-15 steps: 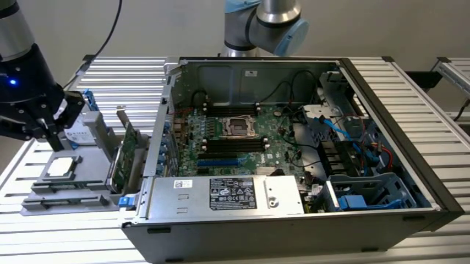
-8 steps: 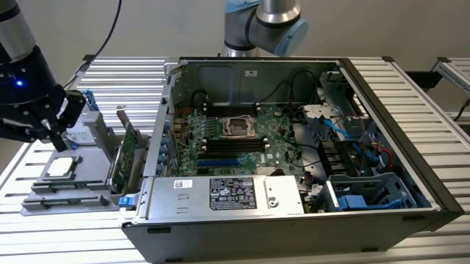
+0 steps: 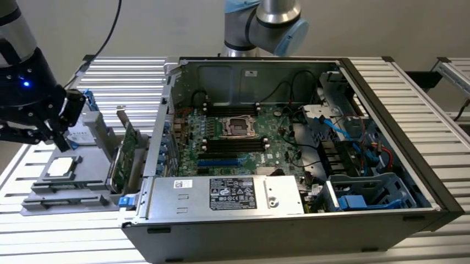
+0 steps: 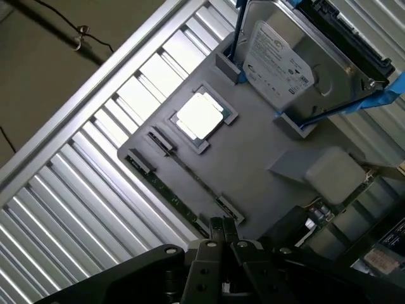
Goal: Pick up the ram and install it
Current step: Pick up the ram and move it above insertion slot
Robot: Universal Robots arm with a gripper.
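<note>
There's the arm (image 3: 257, 27) at the back of the exterior view: smooth silver-grey tube, rounded joint housings, and one housing closed off by a pale blue cap (image 3: 298, 32). Over on the exterior view's left is the wrist end, matte black all over, a chunky rounded body with a small blue light (image 3: 27, 83) glowing on its side. A thin black cable (image 3: 111, 30) runs up and away above it. The tool (image 3: 63, 142) is black as well, blocky, ending in slim dark fingers. In the wrist view the tool (image 4: 221, 228) shows flat, angular black plates dotted with small round screws (image 4: 168, 251), the surfaces giving off a dull sheen.
</note>
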